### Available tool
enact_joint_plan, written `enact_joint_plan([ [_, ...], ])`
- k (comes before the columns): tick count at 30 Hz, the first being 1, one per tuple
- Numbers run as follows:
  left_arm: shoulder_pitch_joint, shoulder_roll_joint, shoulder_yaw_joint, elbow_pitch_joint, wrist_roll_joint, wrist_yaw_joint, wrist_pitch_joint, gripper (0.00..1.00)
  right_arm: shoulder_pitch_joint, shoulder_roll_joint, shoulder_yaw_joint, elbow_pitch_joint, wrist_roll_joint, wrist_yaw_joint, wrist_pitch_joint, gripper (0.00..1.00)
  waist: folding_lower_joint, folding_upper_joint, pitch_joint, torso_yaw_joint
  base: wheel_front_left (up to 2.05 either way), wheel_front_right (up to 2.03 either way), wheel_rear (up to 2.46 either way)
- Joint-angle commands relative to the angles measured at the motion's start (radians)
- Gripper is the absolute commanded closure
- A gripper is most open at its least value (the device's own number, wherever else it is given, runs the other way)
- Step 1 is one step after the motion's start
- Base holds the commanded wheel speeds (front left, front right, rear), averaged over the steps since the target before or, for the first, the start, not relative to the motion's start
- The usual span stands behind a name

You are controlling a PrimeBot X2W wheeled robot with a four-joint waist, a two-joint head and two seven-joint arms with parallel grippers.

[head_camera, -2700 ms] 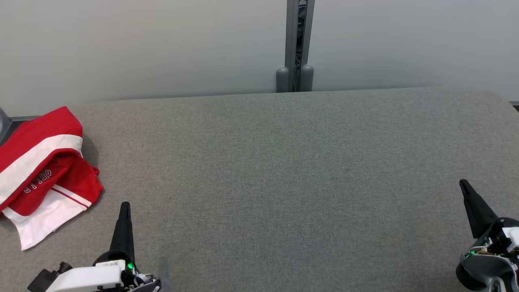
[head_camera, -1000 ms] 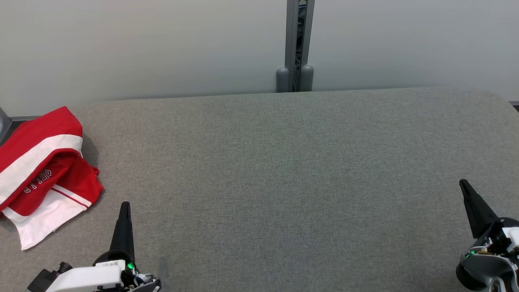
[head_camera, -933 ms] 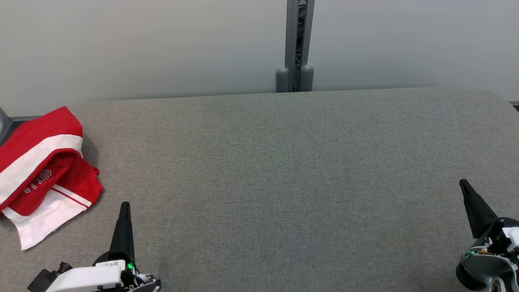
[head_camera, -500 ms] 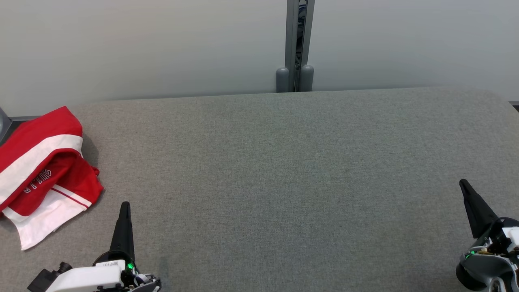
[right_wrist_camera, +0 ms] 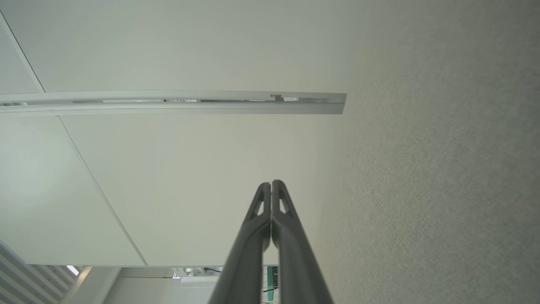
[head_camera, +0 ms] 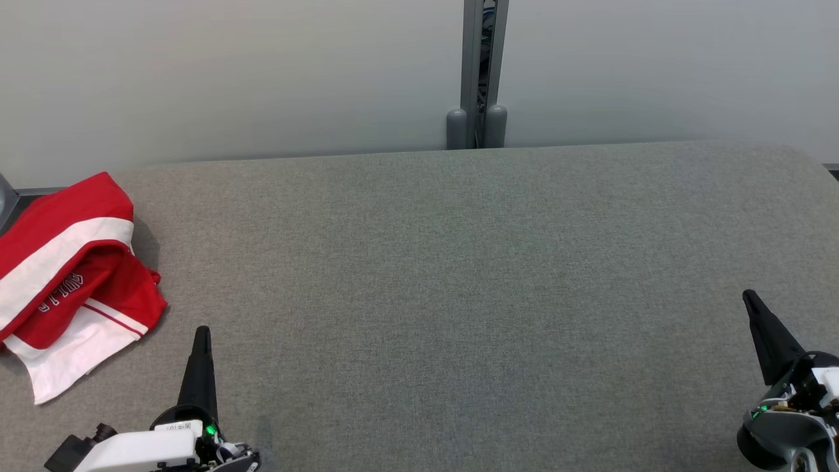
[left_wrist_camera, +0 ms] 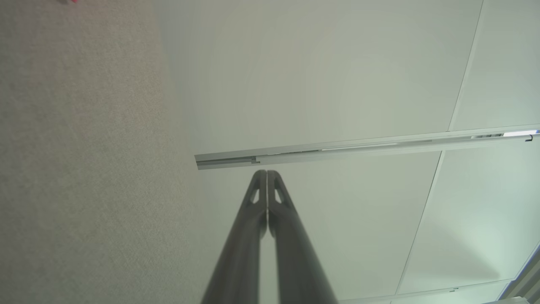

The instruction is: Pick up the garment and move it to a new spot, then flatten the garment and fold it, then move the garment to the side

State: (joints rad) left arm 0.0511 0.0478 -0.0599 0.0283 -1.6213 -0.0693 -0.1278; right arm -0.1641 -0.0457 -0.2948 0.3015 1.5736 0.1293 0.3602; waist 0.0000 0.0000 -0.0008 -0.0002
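A red and white garment (head_camera: 69, 278) with small lettering lies bunched at the far left of the grey fabric table (head_camera: 459, 295), running off that view's left edge. My left gripper (head_camera: 202, 332) sits at the lower left, to the right of the garment and apart from it, fingers pressed together and empty. In the left wrist view the left gripper (left_wrist_camera: 266, 172) is shut, tips touching, aimed at the pale wall. My right gripper (head_camera: 748, 296) stands at the lower right, far from the garment. The right gripper (right_wrist_camera: 271, 183) is likewise shut and empty in the right wrist view.
A pale partition wall (head_camera: 229, 72) runs behind the table, with a grey metal post (head_camera: 477, 72) at its middle. The table's far right corner (head_camera: 809, 160) is rounded. A dark edge (head_camera: 8, 196) shows past the table's left end.
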Motion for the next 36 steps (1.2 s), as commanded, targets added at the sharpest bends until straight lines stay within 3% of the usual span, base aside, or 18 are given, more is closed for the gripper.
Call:
enact_joint_plan([
  [1,-0.017,0.002,0.004,-0.004,-0.001,-0.006,0.0,1.0,-0.005,-0.009,-0.003,0.001,0.003,0.003,0.001,1.0,0.0,0.0,0.0,0.0,0.0,0.0,0.0],
  [36,-0.017,0.002,0.004,-0.004,-0.001,-0.006,0.0,1.0,-0.005,-0.009,-0.003,0.001,0.004,0.003,0.001,1.0,0.0,0.0,0.0,0.0,0.0,0.0,0.0],
])
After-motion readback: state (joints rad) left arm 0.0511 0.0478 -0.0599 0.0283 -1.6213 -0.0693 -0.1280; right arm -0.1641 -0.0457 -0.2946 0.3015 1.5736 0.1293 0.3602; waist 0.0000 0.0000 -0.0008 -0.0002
